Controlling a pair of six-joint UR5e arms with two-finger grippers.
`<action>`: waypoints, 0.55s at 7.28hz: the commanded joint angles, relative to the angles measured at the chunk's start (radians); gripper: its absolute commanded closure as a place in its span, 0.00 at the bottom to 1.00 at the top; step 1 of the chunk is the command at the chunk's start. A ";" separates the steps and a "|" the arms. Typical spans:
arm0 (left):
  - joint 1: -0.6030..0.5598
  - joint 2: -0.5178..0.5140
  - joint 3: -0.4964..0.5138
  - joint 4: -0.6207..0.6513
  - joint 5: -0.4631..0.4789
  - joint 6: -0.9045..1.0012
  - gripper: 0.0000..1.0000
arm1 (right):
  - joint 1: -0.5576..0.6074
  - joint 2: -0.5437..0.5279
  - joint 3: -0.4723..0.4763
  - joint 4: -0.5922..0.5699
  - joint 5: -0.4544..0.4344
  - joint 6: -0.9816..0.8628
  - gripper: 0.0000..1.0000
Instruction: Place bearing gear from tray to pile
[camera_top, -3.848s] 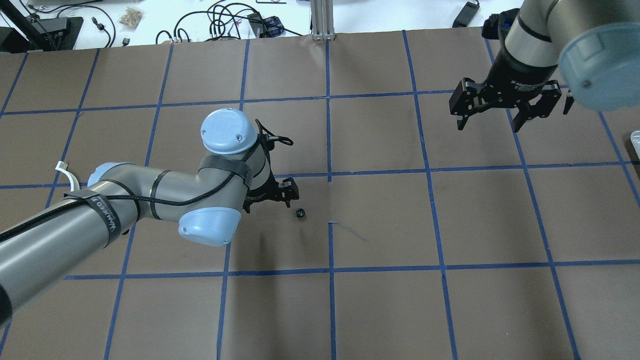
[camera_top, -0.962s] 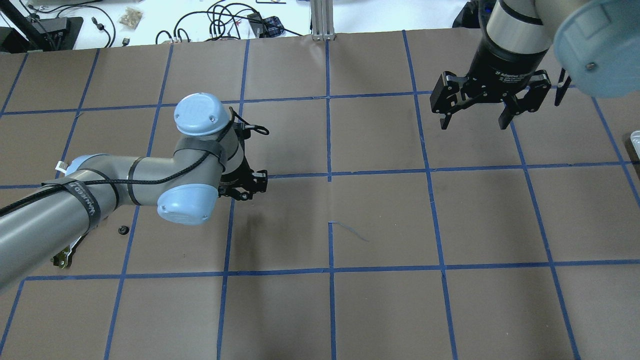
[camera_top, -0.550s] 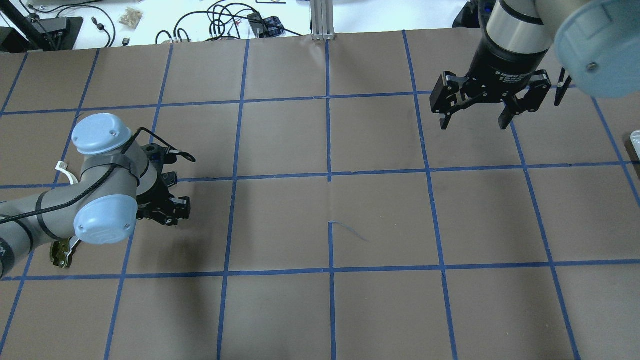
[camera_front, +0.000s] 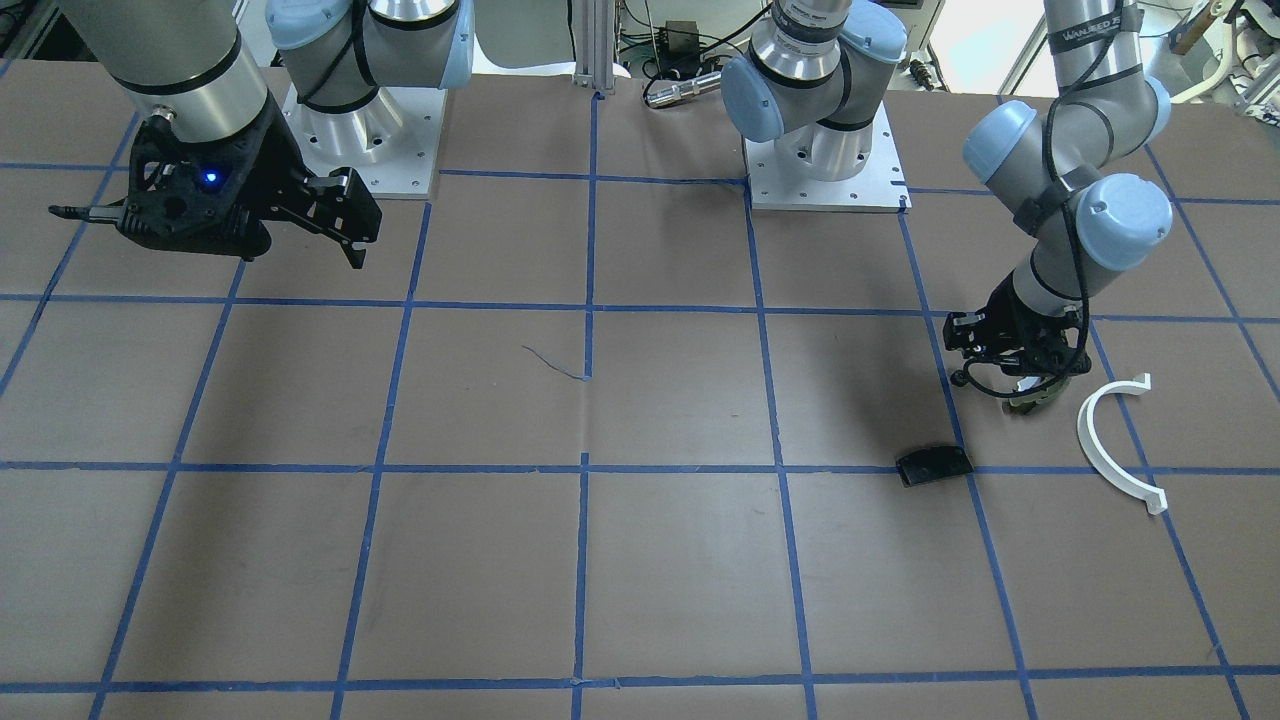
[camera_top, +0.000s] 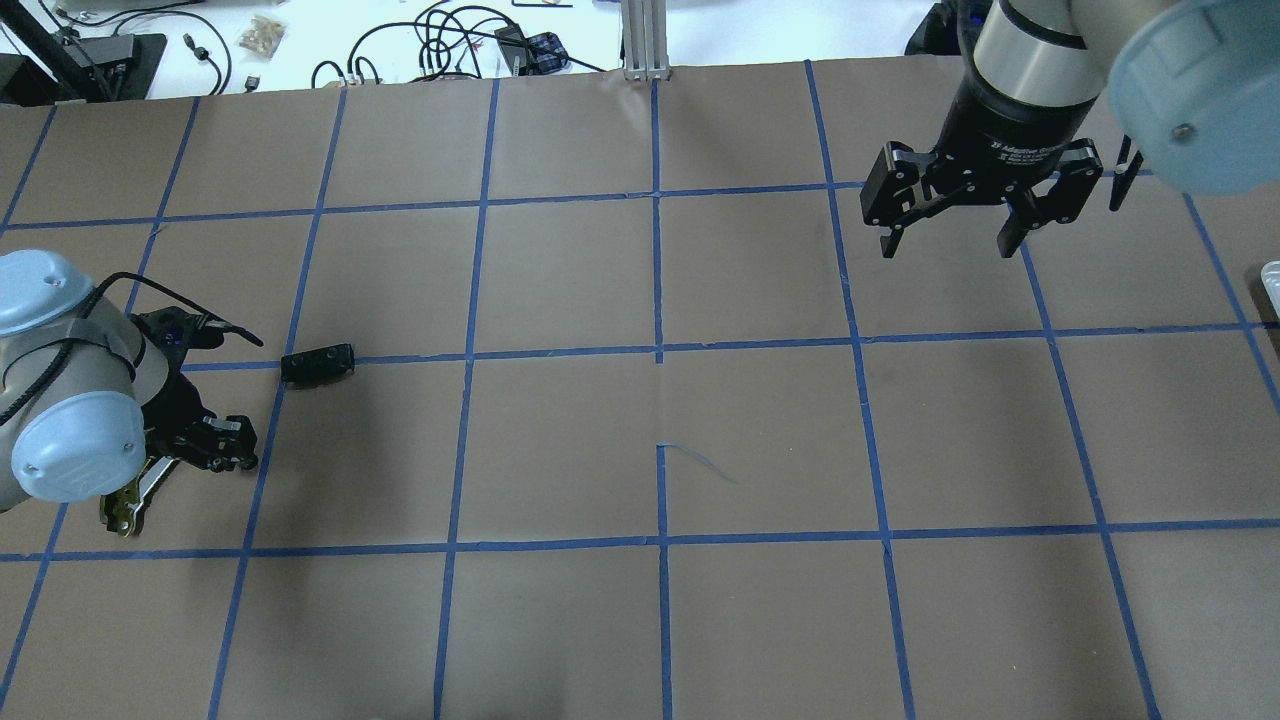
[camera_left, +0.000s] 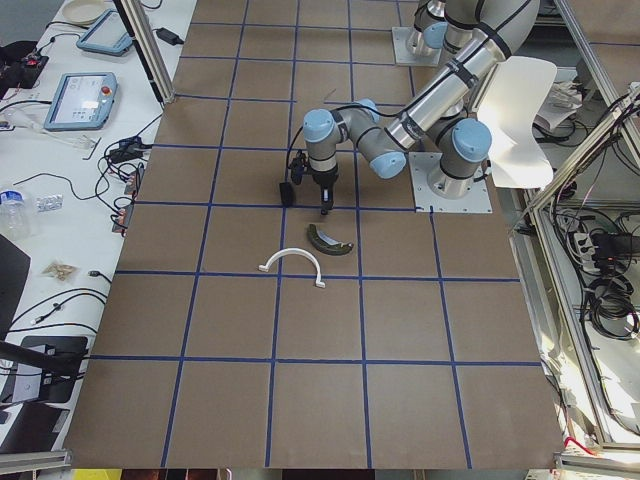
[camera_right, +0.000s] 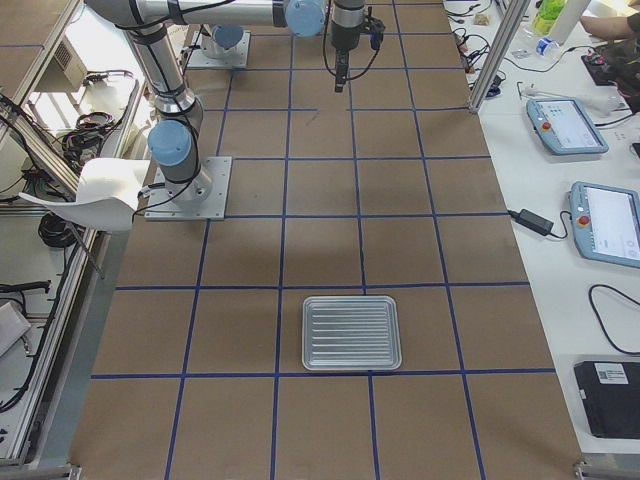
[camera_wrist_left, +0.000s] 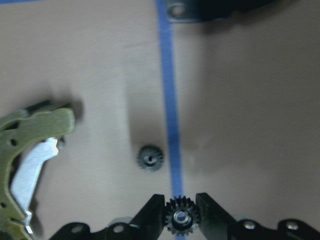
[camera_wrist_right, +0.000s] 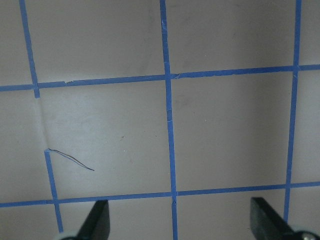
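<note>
My left gripper (camera_wrist_left: 180, 216) is shut on a small black bearing gear (camera_wrist_left: 180, 224), held low over a blue tape line. A second small gear (camera_wrist_left: 149, 157) lies on the paper just ahead of it. The pile surrounds it: an olive-green brake shoe (camera_wrist_left: 35, 132) to one side, a flat black pad (camera_top: 318, 362) farther out, and a white half-ring (camera_front: 1112, 445). The left gripper (camera_top: 218, 455) sits at the table's left end. At the back right, my right gripper (camera_top: 947, 248) hangs open and holds nothing. The silver ribbed tray (camera_right: 352, 332) lies at the right end with nothing showing in it.
Brown paper with a blue tape grid (camera_top: 660, 350) covers the table. Cables and small gear (camera_top: 450, 40) lie on the white bench beyond the far edge. The arm bases (camera_front: 825, 150) stand on the robot's side. Tablets (camera_right: 560, 125) rest on a side bench.
The gear that lay mid-table beside my left gripper is now held in it. The left arm has swung left to the pile. The right arm is still over the last second.
</note>
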 joint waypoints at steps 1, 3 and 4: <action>0.017 -0.030 0.025 0.030 -0.035 0.008 1.00 | 0.000 0.000 0.002 -0.001 0.000 0.000 0.00; 0.017 -0.053 0.019 0.087 -0.065 0.003 1.00 | 0.000 0.000 0.000 -0.001 0.000 0.000 0.00; 0.017 -0.055 0.019 0.089 -0.054 0.009 0.46 | 0.000 0.000 0.000 0.000 0.000 0.000 0.00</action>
